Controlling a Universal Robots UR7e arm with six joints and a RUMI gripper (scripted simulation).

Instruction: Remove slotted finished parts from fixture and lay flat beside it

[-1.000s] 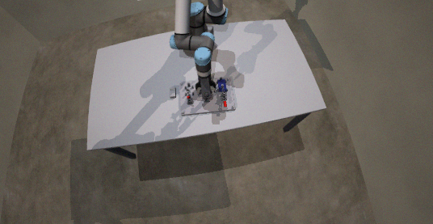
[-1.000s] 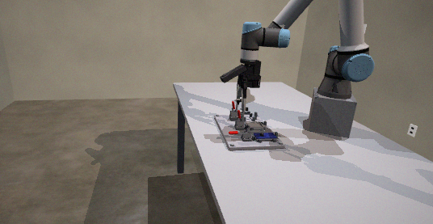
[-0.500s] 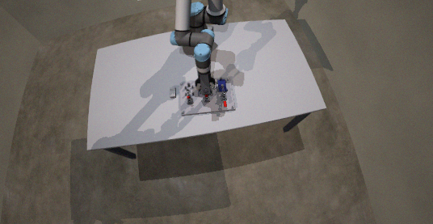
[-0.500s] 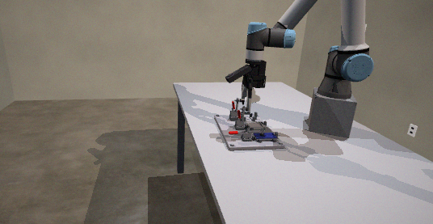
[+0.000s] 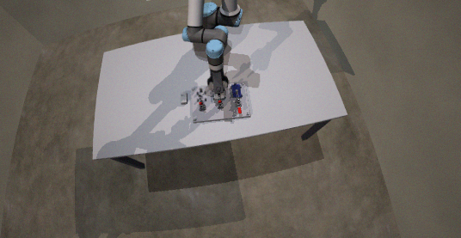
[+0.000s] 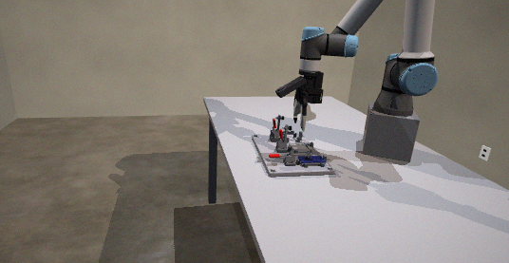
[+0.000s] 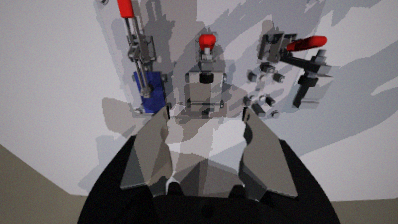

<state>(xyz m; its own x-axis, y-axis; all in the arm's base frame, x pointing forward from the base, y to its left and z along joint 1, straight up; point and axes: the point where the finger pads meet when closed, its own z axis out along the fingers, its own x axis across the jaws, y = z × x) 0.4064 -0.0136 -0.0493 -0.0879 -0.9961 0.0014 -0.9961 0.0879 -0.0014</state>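
The blue blank [image 5: 234,91] [image 6: 311,159] [image 7: 156,90] sits in the fixture [image 5: 224,118] [image 6: 304,171] under a clamp arm whose red handle lies down. One grey part [image 6: 300,148] [image 7: 205,92] sits in the middle nest; its clamp handle stands up. The other grey part [image 5: 184,98] [image 7: 314,95] lies on the table beside the fixture, past the empty nest; a raised clamp arm partly covers it in the wrist view. My gripper [image 5: 218,94] [image 6: 299,124] [image 7: 205,107] is open and empty, above the fixture near the middle part. Its height over the part is hard to judge.
Raised clamps with red handles [image 5: 220,101] [image 7: 207,41] stand at the middle nest and at the empty nest [image 7: 307,43]. Several locating pins [image 7: 267,68] stick up in the empty nest. The robot's base block [image 6: 390,133] stands on the table behind the fixture.
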